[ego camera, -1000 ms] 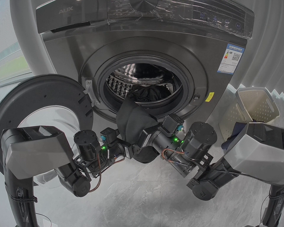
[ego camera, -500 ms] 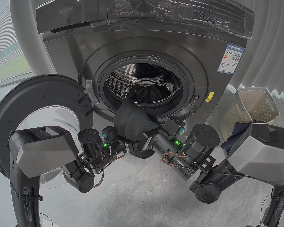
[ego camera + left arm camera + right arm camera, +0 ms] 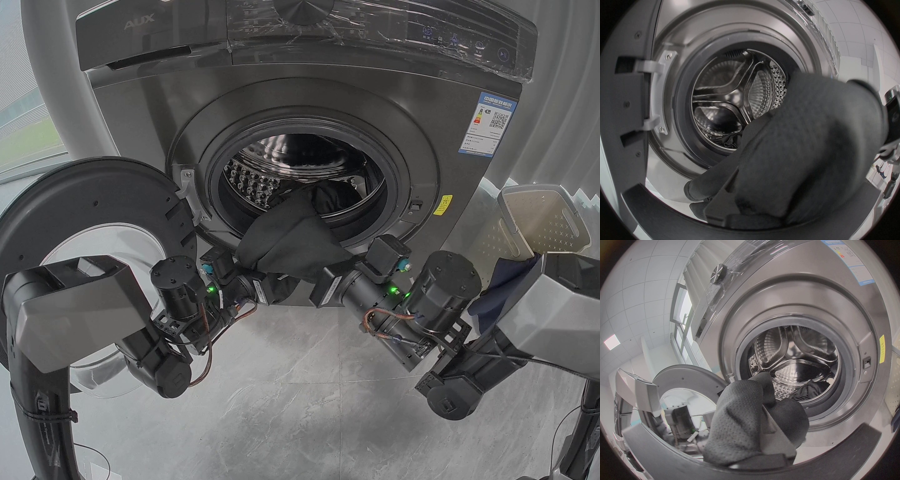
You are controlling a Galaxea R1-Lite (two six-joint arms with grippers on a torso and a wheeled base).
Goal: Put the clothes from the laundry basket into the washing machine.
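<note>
Head view: dark garment (image 3: 290, 240) in front of washing machine (image 3: 156, 119) opening, draped over left gripper (image 3: 264, 291) and right gripper (image 3: 326, 286); cannot tell their closure. Next, probably: open right gripper.

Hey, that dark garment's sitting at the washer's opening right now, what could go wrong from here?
The dark garment hangs outside the drum, in front of the door seal; released now, it may fall onto the floor. Cloth left on that seal could get pinched when the door shuts.
</note>
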